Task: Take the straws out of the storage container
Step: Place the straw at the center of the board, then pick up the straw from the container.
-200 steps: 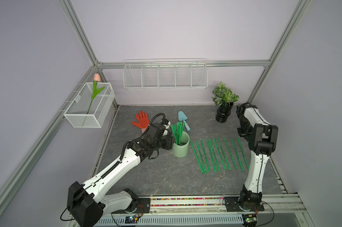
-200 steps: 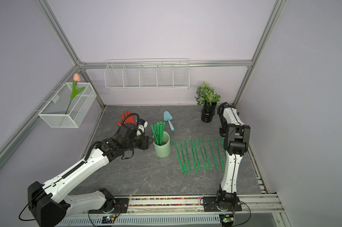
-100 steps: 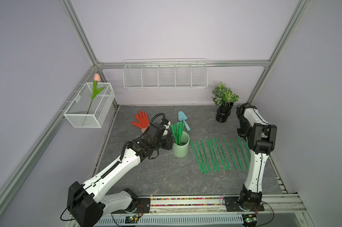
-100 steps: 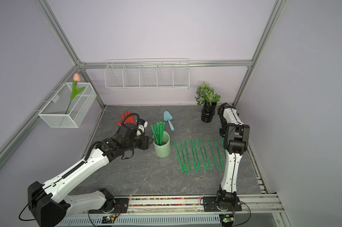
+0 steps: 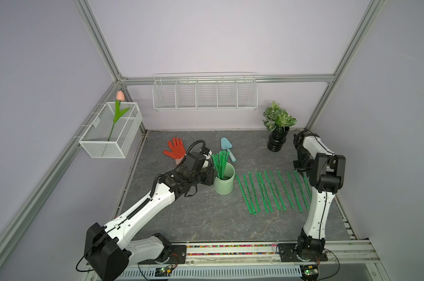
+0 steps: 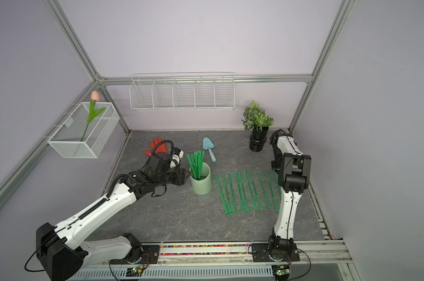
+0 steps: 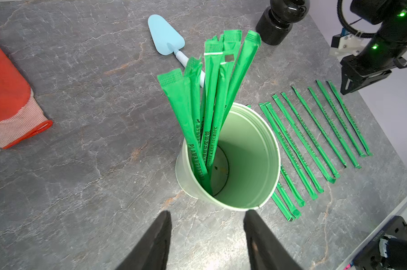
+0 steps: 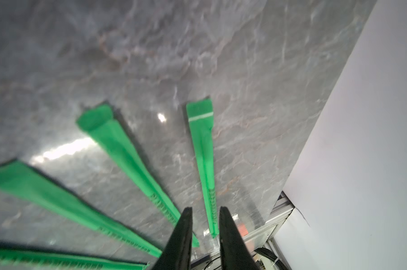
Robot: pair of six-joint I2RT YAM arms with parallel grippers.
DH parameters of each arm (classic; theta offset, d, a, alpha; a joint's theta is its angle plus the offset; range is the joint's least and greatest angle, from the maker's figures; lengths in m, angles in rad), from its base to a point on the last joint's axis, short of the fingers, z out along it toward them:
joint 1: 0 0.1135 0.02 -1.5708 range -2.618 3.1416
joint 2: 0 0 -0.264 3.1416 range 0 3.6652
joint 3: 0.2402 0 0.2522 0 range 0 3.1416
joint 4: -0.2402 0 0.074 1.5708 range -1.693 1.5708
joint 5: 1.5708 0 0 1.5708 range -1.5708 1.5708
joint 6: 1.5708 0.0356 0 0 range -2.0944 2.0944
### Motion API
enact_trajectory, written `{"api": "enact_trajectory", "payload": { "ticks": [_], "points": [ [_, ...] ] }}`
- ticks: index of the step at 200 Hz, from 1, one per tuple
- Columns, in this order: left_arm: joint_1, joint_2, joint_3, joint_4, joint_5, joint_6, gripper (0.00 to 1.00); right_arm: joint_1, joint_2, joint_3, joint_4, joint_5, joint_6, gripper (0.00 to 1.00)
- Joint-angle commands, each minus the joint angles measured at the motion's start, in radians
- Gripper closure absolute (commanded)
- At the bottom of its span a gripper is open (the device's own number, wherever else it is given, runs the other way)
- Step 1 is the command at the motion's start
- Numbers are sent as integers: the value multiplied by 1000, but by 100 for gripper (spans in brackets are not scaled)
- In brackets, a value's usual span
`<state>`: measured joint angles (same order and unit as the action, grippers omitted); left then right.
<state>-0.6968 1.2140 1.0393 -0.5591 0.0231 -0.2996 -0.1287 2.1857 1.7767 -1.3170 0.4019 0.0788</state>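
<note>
where the straws are: a bunch of the straws (image 5: 220,163) stands in the storage container (image 5: 224,188), about mid-tabletop (image 5: 194,219). The other lot is a laid-out row (image 5: 274,189) flat between the container and the right edge.

long axis, bunch: nearly upright, tips well above the rim and leaning toward the back edge and a bit toward the left edge. So they come out upward, not sideways.

long axis, row: each one runs roughly front edge to back edge, side by side.

my left gripper (image 7: 206,211): jaws parted, nothing between them. It sits well above the tabletop, just beside the container on its left-edge side, with the wall straight ahead of the tips.

my right gripper (image 8: 205,207): jaws a narrow gap apart and not pinching anything I can see. It's down by the end of the row nearest the right edge, with one straw lying on the stone right under the tips.

who's nearer: left, easily. Right is well apart from the container, with the whole row in between.

my guess for the next grab: whichever arm goes has to come in over the rim, catch the leaning tops, then lift along that tilt so the container doesn't tip.
</note>
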Motion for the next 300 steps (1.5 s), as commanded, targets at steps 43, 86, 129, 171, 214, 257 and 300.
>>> {"api": "enact_trajectory", "payload": {
  "ticks": [43,86,129,171,214,257,300],
  "points": [
    [-3,-14,11,4,-55,-14,46,75,-498,-204,103,-210,58,61],
    [-3,-39,55,-36,-117,-7,32,185,-786,-394,218,-292,91,11],
    [0,-45,98,-61,-126,-14,11,280,-1088,-577,399,-431,117,11],
    [13,30,157,-94,-71,-49,24,313,-1255,-633,450,-424,141,11],
    [14,116,234,-122,-34,-105,39,314,-1248,-652,444,-484,127,11],
    [14,172,283,-158,-56,-118,52,315,-1233,-657,444,-473,114,11],
    [14,220,310,-178,-74,-129,61,315,-1224,-642,440,-476,113,11]
  ]
}}
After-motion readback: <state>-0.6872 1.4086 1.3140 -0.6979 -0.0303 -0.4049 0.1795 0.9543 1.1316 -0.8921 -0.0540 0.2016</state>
